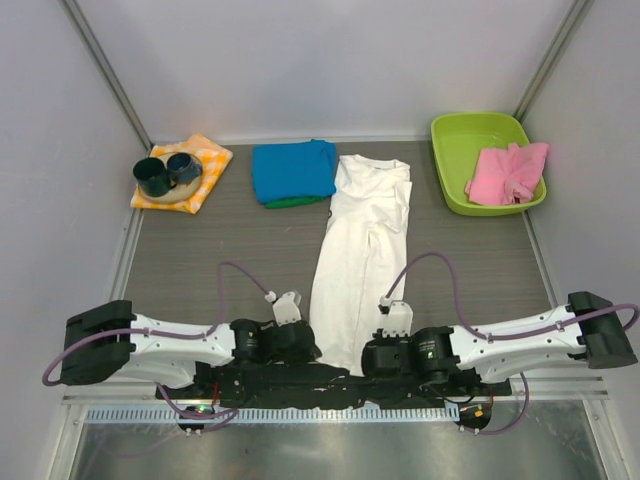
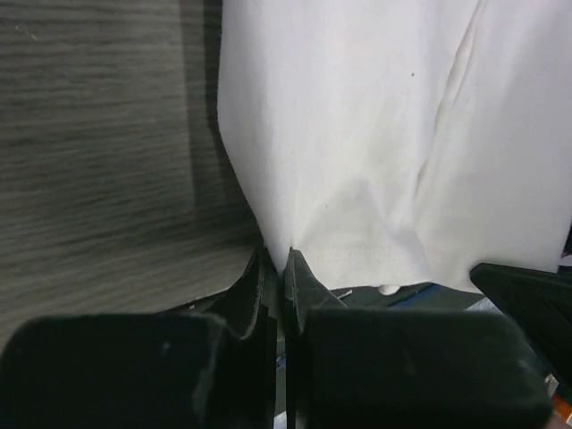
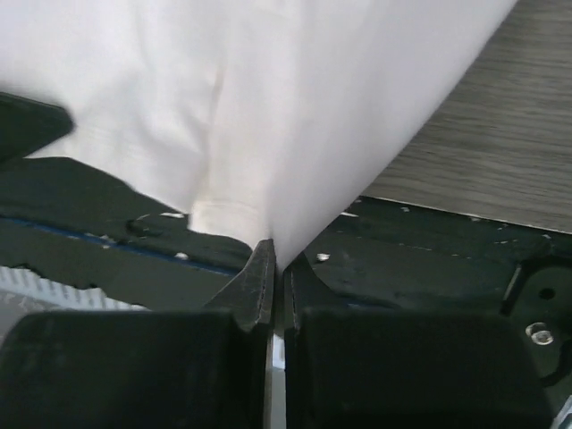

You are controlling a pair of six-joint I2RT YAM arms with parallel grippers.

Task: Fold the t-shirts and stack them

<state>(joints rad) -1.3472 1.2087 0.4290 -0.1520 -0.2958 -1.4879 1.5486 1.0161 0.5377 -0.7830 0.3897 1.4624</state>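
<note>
The white t-shirt lies stretched out on the tabletop; its long axis runs straight away from the arm bases, collar at the far end, hem at the near edge. The left fingers are clenched on the hem's near-left corner; the right fingers are clenched on its near-right corner. Each arm has its own corner, so neither is nearer. All the rest of the cloth lies ahead of both pairs of fingers; a likely next move is to carry the hem forward along that axis toward the collar, both arms together. The turquoise t-shirt sits folded on the green t-shirt, just left of the white one's collar end.

Seen from above, the hem between the two grips shows in the gap between the wrists. Neither wrist view shows how many layers each pinch has taken. No print shows on the upturned face; only a sliver of the green tee peeks out.
</note>
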